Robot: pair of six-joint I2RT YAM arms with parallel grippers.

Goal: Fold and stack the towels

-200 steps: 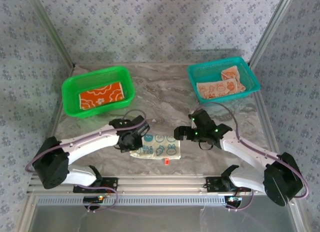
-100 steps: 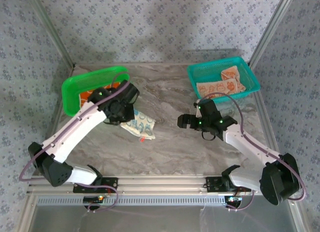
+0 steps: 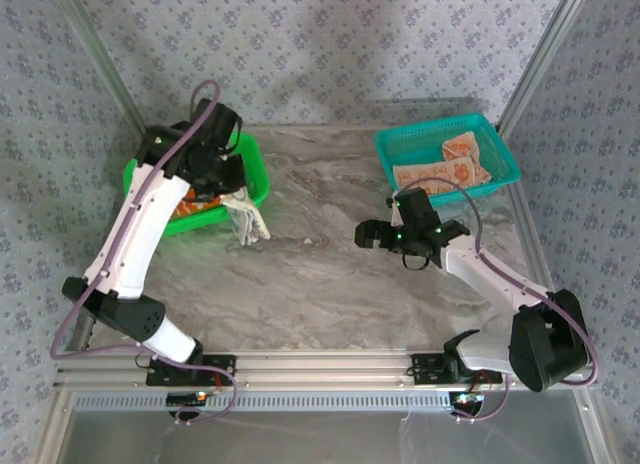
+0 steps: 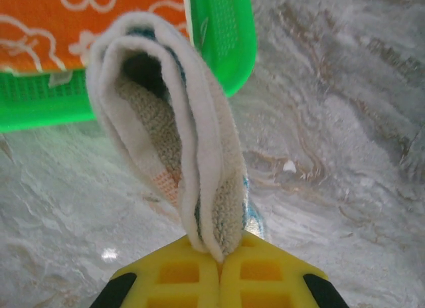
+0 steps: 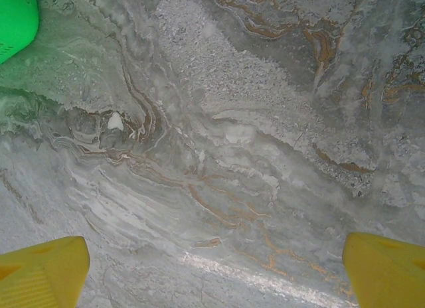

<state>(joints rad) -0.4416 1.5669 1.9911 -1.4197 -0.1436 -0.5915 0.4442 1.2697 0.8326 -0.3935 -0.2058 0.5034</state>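
Observation:
My left gripper point(image 3: 228, 184) is raised at the front right rim of the green basket point(image 3: 252, 154), shut on a folded pale teal bunny towel point(image 3: 247, 220) that hangs below it. In the left wrist view the towel point(image 4: 192, 162) droops doubled from the closed yellow fingers point(image 4: 265, 275), beside the green basket point(image 4: 226, 49) holding a folded orange flower towel point(image 4: 86, 22). Peach towels point(image 3: 445, 169) lie in the teal basket point(image 3: 500, 149). My right gripper point(image 3: 368, 234) hovers open over bare marble right of centre, its yellow fingertips point(image 5: 40, 271) wide apart.
The marble tabletop point(image 3: 320, 284) lies between the arms. Aluminium frame posts point(image 3: 105, 69) rise at the back corners before patterned walls. A rail point(image 3: 320, 364) runs along the table's near edge.
The left arm lifted the folded bunny towel off the table front and carried it back and left to the green basket. The right gripper drew back slightly toward the right.

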